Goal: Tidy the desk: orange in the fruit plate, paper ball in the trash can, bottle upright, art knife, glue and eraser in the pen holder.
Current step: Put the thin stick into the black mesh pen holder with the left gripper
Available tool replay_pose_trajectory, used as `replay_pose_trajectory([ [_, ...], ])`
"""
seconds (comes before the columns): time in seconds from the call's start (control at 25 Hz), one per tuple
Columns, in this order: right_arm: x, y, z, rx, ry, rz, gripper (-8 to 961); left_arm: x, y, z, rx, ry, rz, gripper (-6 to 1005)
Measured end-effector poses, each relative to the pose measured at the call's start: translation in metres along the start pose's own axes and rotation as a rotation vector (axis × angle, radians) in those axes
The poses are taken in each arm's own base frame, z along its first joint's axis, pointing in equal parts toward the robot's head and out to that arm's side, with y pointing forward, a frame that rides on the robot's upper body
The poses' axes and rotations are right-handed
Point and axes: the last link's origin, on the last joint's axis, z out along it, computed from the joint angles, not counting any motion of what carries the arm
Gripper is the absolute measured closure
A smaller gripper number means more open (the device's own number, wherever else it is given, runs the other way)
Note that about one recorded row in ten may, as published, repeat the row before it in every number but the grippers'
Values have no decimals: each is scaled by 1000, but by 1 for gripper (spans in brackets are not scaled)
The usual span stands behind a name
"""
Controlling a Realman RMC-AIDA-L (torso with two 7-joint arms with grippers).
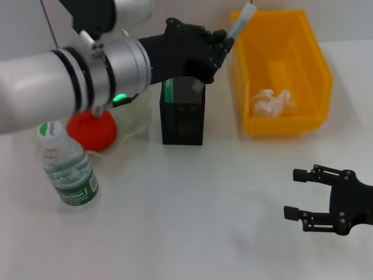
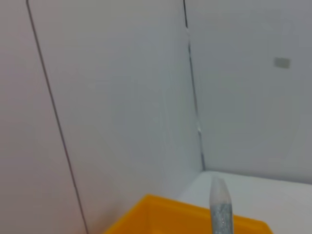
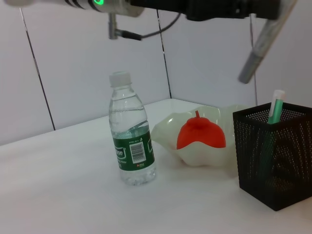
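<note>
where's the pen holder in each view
Head view: pen holder at centre, right of the orange, under the left claw.
Left wrist view: not in it.
Right wrist view: pen holder at the right edge, beside the orange.
Shared landmark: the bottle.

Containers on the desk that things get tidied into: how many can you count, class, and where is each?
3. The fruit plate sits behind the bottle, holding the orange. The pen holder stands mid-desk under the left gripper. The trash can is to its right, holding the paper ball.
</note>
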Motion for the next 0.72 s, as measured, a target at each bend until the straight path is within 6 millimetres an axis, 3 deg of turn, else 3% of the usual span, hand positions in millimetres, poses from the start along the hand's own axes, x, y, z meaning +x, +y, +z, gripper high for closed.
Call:
replay_pose_trajectory([
  [0.12, 0, 0, 0, 0, 0, 1, 115, -14, 2, 19, 89, 75, 64, 886],
  [0.72, 1, 1, 1, -3, 0, 5, 115, -35, 1, 50, 209, 61, 105, 889],
])
